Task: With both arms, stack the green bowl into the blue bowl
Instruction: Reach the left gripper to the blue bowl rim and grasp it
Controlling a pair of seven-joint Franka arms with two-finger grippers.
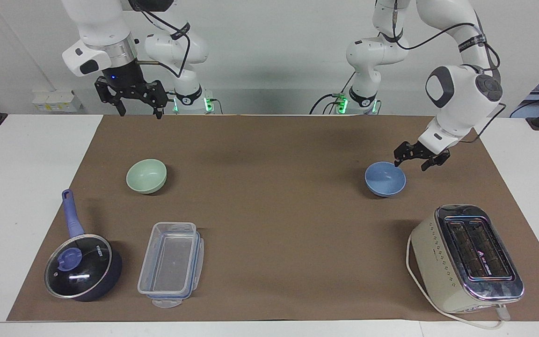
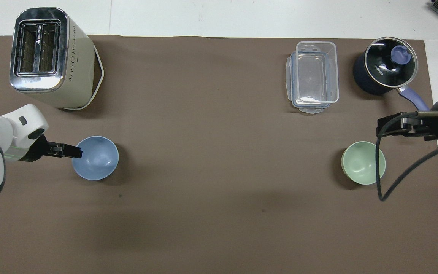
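The blue bowl [image 1: 385, 179] stands upright on the brown mat toward the left arm's end of the table; it also shows in the overhead view [image 2: 97, 160]. My left gripper [image 1: 410, 164] is open and low at the bowl's rim, on the side toward the left arm's end; its tips [image 2: 76, 152] lie over that rim. I cannot tell whether it touches. The green bowl [image 1: 146, 176] stands upright toward the right arm's end [image 2: 363, 163]. My right gripper [image 1: 140, 113] is open and empty, waiting high over the mat's edge near its base [image 2: 383, 128].
A cream toaster [image 1: 466, 257] [image 2: 48, 57] stands farther from the robots than the blue bowl. A clear plastic container [image 1: 171, 264] [image 2: 314, 76] and a dark lidded pot with a blue handle [image 1: 82, 267] [image 2: 384, 64] stand farther from the robots than the green bowl.
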